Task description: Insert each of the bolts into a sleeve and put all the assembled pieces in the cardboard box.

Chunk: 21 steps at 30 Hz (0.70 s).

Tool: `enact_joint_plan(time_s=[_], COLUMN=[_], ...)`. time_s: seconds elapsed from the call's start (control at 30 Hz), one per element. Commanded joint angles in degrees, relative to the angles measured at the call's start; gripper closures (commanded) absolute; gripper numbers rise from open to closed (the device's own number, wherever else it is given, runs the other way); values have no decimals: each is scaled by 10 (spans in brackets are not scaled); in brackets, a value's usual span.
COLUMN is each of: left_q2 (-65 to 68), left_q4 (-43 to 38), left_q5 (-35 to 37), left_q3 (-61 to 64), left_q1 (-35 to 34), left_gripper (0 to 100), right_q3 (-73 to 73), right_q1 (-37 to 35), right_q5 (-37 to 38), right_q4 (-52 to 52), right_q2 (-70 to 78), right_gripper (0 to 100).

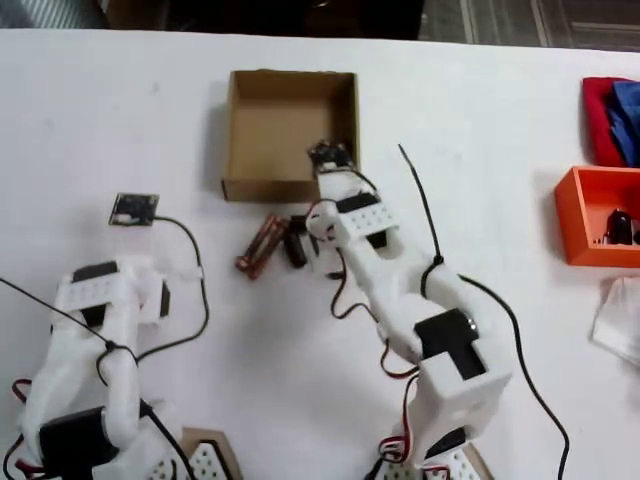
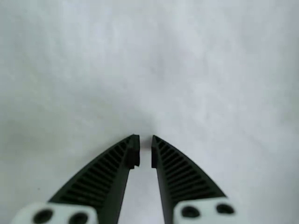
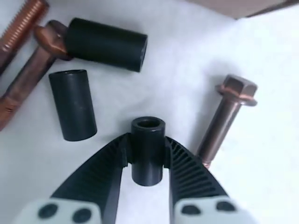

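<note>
Grips black sleeve (image 3: 147, 135) in clamped right hand (image 3: 147, 156) — keep bore upright, steady for copper bolt (image 3: 227, 121) alongside; with left hand (image 2: 145, 151) nearly together, empty.

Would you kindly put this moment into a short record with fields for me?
Right gripper: shut on a black sleeve
Left gripper: nearly closed, empty, over bare table
Nearest bolt: lying beside the held sleeve, not inserted
Second sleeve: lying with one end against the head of another bolt
Third sleeve: lying on its own
Cardboard box: no pieces visible inside
Progress: nothing assembled yet
</note>
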Motion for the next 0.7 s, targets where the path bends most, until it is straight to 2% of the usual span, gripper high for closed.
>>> enact_joint_plan(time_s=[0.0,0.1,0.67], left_q2=[-5,-5,-5], left_q4=[-6,-6,-6], left_q5=[4,4,4], left_q3=[0,0,0], left_q1=[-7,-7,-7], left_gripper=[924,924,924], right_q3=[9,-1,-54], right_q1=[-4,-5,-7], right_q5=[8,15,37], right_q4=[1,17,40], right_q2=[-15,-12,-12], right_gripper=[943,878,896])
